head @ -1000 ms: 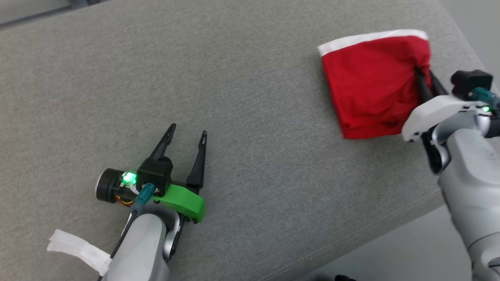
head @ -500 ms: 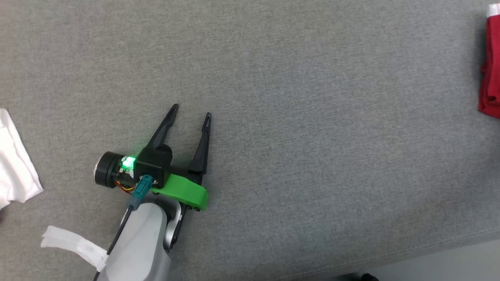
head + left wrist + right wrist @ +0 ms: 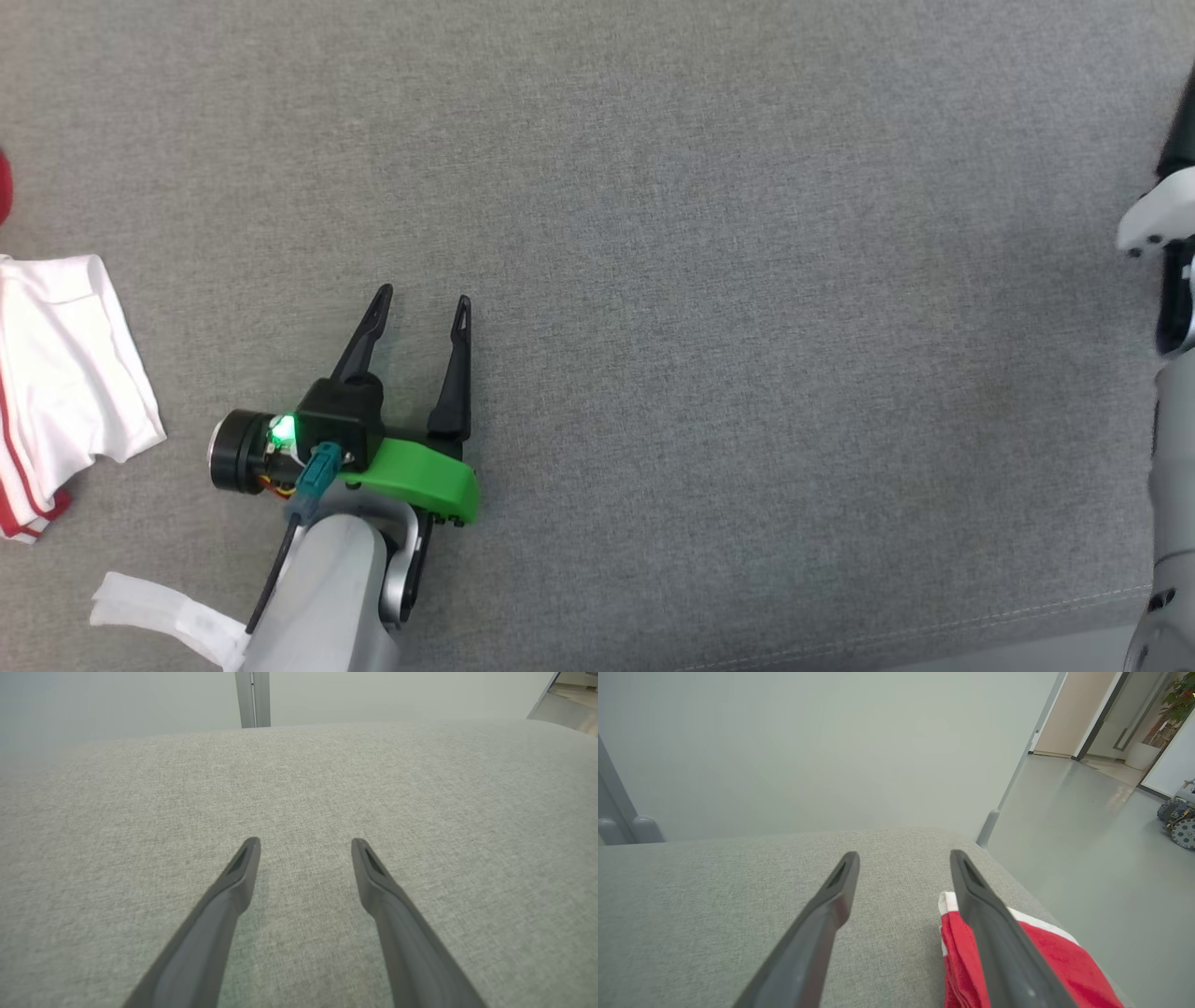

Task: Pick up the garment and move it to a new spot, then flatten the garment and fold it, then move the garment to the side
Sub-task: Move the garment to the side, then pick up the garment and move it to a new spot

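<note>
Looking down from the head camera, you have the counter [image 3: 747, 280] spread under both arms, covered in grey woven cloth. Behind it, in the right wrist view, a pale wall [image 3: 808, 742] rises across the top of the frame. A shiny grey floor [image 3: 1064, 835] runs off toward a doorway [image 3: 1083, 714] at the upper right.

Your right arm [image 3: 1172, 448] shows as a pale grey column down the right edge of the head view.

The red garment [image 3: 1064, 961], with a white band along its far edge, lies on the counter at the lower right of the right wrist view, close to the counter's edge. A white garment [image 3: 65, 373] with red stripes lies rumpled at the left edge of the head view, to the left of the left hand and not touching it.

Your left hand [image 3: 423, 299] sits at the lower left of centre in the head view, fingers spread wide with nothing between them. The left wrist view shows the same gap over bare grey cloth. Your right hand [image 3: 904, 855] is also spread open and holds nothing. Its right finger crosses in front of the red garment in that view, and you cannot tell whether it touches the cloth.

A green bracket [image 3: 415, 476] sits at the left wrist, a small green light [image 3: 278, 429] glows beside it, and a strip of white tape [image 3: 159, 607] hangs from the forearm.
</note>
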Robot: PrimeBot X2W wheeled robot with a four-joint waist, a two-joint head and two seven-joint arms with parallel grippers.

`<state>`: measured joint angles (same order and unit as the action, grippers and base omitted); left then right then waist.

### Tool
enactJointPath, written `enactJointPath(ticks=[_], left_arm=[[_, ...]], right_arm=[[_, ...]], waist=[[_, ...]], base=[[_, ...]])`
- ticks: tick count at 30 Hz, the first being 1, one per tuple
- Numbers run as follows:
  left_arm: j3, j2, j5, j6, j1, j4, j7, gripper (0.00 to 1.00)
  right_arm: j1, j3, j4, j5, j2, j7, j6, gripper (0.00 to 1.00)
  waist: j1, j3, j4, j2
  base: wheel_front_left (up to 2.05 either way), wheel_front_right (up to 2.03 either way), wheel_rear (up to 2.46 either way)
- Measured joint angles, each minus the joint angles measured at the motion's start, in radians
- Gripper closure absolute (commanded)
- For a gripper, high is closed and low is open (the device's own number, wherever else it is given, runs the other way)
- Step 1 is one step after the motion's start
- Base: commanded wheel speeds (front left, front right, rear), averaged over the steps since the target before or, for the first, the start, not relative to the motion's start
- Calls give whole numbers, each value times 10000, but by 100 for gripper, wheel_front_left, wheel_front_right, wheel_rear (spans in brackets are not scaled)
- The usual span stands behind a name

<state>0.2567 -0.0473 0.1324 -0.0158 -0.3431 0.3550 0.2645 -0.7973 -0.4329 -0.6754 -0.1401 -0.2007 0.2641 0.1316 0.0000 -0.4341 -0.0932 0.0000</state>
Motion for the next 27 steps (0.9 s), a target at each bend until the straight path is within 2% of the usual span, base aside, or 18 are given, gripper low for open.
enactJointPath(ticks=[4,8,17,27], left_arm=[[-38,-2,194,219,221,13,-2,0],[-157,-6,422,372,487,73,-2,0],[-667,-10,619,616,1257,232,-2,0],[-1323,-6,715,777,2116,288,-2,0]], right_arm=[[1179,1206,911,940,309,0,0,0],[2306,1985,1409,1576,660,0,0,0],[4127,3053,1758,2215,1266,0,-2,0],[5136,3787,1983,2562,1490,0,-2,0]], waist=[[0,438,172,0],[0,888,391,0],[0,2029,872,0],[0,3264,1167,0]], base=[[0,0,0],[0,0,0],[0,0,0],[0,0,0]])
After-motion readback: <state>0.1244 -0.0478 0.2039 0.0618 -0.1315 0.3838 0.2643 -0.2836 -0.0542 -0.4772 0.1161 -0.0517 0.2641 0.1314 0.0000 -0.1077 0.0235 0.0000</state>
